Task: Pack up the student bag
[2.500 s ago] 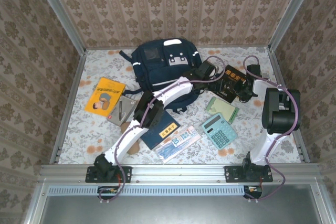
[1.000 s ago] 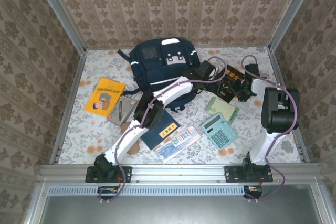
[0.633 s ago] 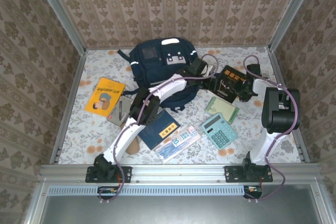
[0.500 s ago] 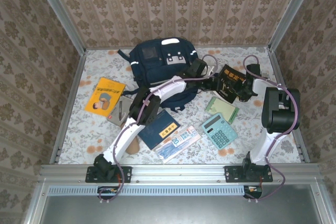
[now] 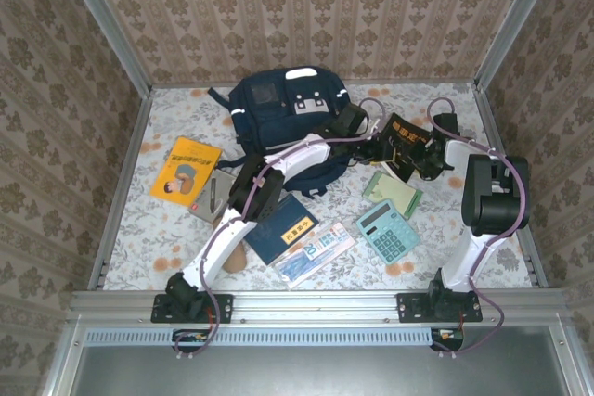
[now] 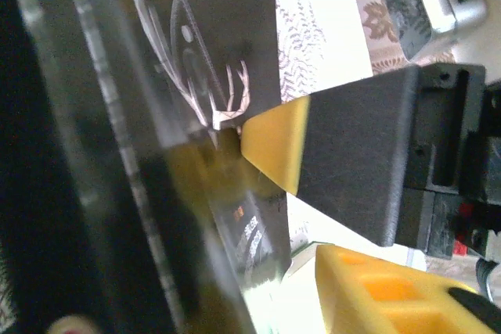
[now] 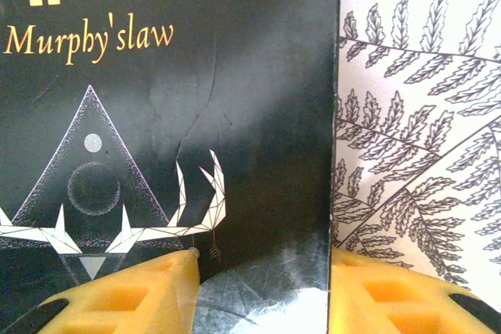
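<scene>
Since earlier, left gripper (image 5: 371, 139) shifted toward near side, jaws narrowed onto black book (image 5: 406, 143). Bag (image 5: 283, 113) at far centre, by left arm. Book lifted, tilted. Right gripper (image 5: 422, 159) part open around book's opposite edge.

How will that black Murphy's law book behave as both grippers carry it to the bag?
The black book probably stays stiff: its cover looks flat and unbent. Its glossy cover shows glare, so the yellow pads may slip. Pinched at the edges, it could pivot.
</scene>
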Action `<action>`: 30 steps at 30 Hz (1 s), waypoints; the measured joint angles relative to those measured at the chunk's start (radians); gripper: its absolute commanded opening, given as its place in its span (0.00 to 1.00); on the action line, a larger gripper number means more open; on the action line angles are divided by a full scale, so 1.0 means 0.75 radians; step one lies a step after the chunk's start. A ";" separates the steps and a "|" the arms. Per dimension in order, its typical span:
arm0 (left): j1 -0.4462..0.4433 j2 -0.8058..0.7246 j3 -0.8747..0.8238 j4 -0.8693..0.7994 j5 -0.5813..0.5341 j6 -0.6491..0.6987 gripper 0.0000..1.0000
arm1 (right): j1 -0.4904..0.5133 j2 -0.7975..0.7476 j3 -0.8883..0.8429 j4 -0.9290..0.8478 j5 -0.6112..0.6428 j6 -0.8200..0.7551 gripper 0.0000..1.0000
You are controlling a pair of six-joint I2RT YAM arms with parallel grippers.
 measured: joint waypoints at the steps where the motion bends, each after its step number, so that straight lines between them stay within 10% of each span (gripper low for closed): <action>1: 0.002 0.000 0.007 -0.014 -0.006 0.006 0.22 | 0.001 -0.001 -0.001 0.004 -0.004 0.000 0.46; 6: 0.023 0.000 0.017 -0.013 -0.016 -0.045 0.00 | -0.003 -0.042 -0.020 0.030 -0.016 0.022 0.64; 17: 0.070 -0.194 -0.310 0.425 0.062 -0.382 0.00 | -0.074 -0.277 -0.294 0.398 -0.370 0.256 0.98; 30: 0.104 -0.420 -0.582 0.802 0.135 -0.674 0.00 | -0.083 -0.320 -0.377 0.969 -0.679 0.632 0.99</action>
